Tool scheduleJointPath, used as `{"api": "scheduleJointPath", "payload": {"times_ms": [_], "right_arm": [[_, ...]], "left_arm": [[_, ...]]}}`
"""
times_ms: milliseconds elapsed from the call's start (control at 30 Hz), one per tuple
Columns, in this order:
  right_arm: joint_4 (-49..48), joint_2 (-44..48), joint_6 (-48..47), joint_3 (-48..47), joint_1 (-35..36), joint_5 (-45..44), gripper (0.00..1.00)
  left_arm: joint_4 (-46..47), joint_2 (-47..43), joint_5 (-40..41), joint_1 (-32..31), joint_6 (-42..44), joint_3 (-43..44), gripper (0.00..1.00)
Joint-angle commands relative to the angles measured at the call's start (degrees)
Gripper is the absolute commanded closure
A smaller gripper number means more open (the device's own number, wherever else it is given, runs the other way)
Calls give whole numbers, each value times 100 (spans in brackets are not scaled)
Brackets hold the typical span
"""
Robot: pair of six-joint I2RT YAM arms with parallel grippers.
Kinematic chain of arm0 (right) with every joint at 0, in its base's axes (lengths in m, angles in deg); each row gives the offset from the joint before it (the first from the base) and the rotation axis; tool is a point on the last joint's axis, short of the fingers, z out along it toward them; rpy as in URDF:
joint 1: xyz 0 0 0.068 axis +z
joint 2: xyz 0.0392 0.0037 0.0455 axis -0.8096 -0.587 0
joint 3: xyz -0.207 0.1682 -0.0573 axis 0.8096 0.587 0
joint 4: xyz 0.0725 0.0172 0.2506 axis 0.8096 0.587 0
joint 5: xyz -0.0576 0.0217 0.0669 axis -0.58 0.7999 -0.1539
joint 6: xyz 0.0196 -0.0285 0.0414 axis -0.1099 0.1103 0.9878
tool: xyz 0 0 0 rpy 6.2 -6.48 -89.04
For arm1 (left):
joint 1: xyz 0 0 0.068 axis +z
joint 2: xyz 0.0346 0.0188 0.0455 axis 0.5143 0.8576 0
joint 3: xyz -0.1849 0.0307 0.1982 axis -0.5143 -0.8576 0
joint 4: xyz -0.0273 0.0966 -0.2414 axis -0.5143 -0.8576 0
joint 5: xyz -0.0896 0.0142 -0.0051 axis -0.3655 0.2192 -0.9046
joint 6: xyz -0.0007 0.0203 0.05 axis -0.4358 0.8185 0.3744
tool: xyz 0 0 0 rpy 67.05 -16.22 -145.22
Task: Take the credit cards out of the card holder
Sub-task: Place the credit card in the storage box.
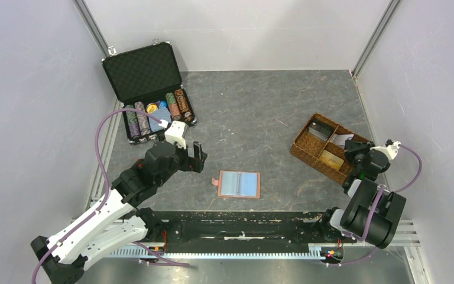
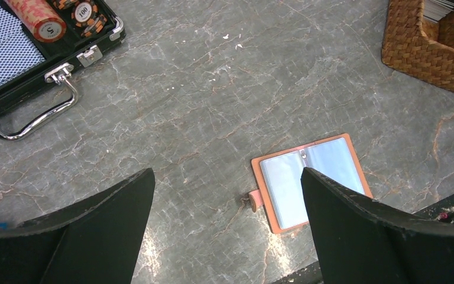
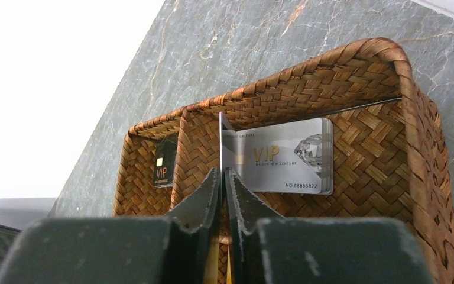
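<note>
Tan card holder [image 1: 239, 184] laid open on desk [image 1: 260, 112], left gripper [image 2: 226, 177] jaws held wide, right gripper [image 3: 221, 174] jaws clamped on credit card [image 3: 221, 142] (seen edge-on) over woven tray [image 3: 307, 77]

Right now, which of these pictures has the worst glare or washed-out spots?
Right wrist view: the wall at upper left is blown out to pure white, while the VIP card in the woven tray stays sharp. Left wrist view: a pale sheen on the table between the dark tool fingers. Top view: even, soft light.

Bare tabletop [image 1: 260, 118] rings the open card holder [image 1: 239, 184]. The chip case [image 1: 145, 74] and woven tray [image 1: 307, 158] flank it, well apart.
</note>
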Motion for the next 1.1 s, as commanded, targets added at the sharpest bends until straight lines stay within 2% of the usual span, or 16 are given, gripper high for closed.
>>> {"api": "scheduleJointPath", "payload": {"times_ms": [0,167,400,767,1067], "right_arm": [[71,-189,13,-92,40,-223,87],[540,-324,-68,-442,124,-233,83],[1177,-467,-203,-854,308,-380,84],[2867,-293,-564,-1422,443,-1175,74],[3364,-448,-768,-1724,469,-1227,70]], "left_arm": [[59,19,169,9,266,269,0],[105,63,190,9,275,285,0],[114,28,221,11,292,238,0],[117,-73,240,15,248,158,0],[94,-154,203,14,222,123,0]]}}
